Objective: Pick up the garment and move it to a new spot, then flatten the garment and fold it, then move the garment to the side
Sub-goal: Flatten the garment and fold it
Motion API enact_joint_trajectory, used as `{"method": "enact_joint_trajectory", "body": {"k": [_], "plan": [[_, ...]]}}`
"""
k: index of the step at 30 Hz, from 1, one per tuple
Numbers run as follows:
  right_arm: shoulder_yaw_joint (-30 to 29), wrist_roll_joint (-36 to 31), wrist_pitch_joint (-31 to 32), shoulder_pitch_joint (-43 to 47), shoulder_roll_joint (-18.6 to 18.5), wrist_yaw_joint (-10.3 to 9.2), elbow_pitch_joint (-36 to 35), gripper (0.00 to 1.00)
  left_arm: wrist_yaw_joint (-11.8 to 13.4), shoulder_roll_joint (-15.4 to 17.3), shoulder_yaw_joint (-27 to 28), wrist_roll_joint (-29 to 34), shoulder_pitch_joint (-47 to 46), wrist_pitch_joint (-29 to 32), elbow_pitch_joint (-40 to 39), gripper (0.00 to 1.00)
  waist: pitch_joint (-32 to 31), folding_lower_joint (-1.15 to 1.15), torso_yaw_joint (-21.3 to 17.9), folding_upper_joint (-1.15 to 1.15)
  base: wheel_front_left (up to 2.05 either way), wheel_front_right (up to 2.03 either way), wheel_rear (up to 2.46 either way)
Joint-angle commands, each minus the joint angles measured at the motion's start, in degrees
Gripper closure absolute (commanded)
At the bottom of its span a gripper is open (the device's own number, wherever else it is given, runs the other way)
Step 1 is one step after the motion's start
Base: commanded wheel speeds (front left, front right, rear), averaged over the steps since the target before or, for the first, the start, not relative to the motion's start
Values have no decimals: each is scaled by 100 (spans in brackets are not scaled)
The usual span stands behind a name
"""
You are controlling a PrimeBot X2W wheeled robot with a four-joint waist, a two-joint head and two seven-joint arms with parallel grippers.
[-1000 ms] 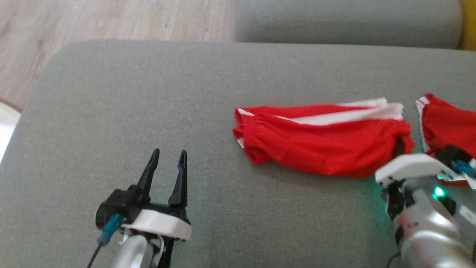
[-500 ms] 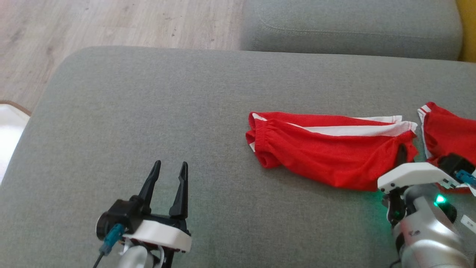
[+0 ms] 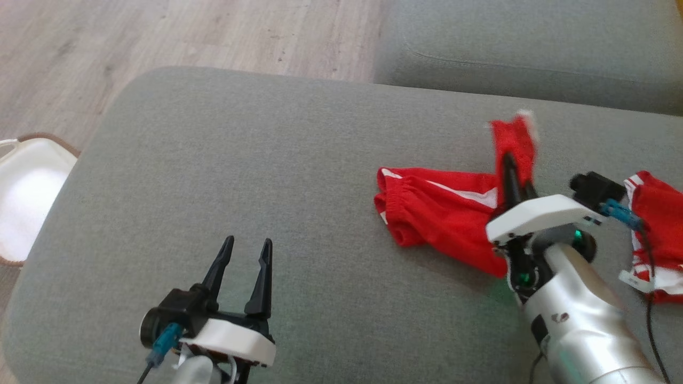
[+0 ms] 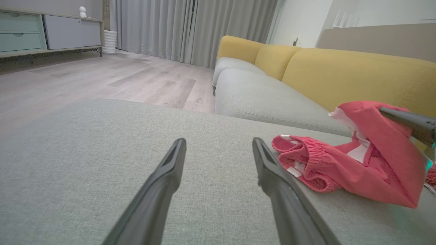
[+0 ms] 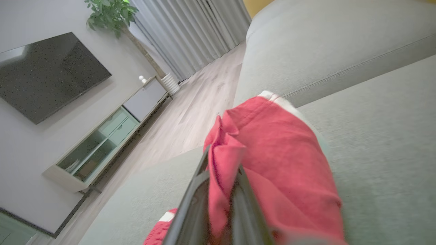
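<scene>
L hand wide, R hand tight

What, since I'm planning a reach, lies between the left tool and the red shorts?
Just bare grey cushion between left tool and red shorts, shown in the head view.

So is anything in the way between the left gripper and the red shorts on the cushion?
Nothing visible is. Only bare grey cushion lies between the open left gripper and the waistband end of the red shorts. The right gripper is shut on their other end, held above the cushion.
</scene>
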Motion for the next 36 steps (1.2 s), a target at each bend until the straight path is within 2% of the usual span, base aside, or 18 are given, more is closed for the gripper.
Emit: {"method": "enact_joint_trajectory", "body": {"k": [1, 9, 24, 25, 27, 36], "plan": [[297, 121, -18, -143, 60, 39, -257, 100, -25, 21, 179, 31, -171, -46, -138, 0, -21, 0, 68, 0, 0, 0, 0], [1344, 664, -43, -73, 60, 39, -610, 100, -31, 25, 177, 28, -174, -46, -88, 0, -2, 0, 310, 0, 0, 0, 0], [2872, 1069, 95, -4, 60, 39, -451, 100, -31, 38, 205, 31, -198, -46, -63, 0, 57, 0, 436, 0, 0, 0, 0], [3019, 1075, 167, 17, 60, 39, -455, 76, -29, 37, 205, 27, -193, -46, -60, 0, 52, 0, 429, 0, 0, 0, 0], [3269, 1115, 285, 75, 60, 39, -473, 0, -27, 36, 207, 22, -185, -46, -45, 0, 34, 0, 410, 0, 0, 0, 0], [4071, 1211, 729, 175, 60, 39, -601, 0, 9, 33, 267, -7, -151, -46, -41, 0, -62, 0, 134, 0, 0, 0, 0]]}}
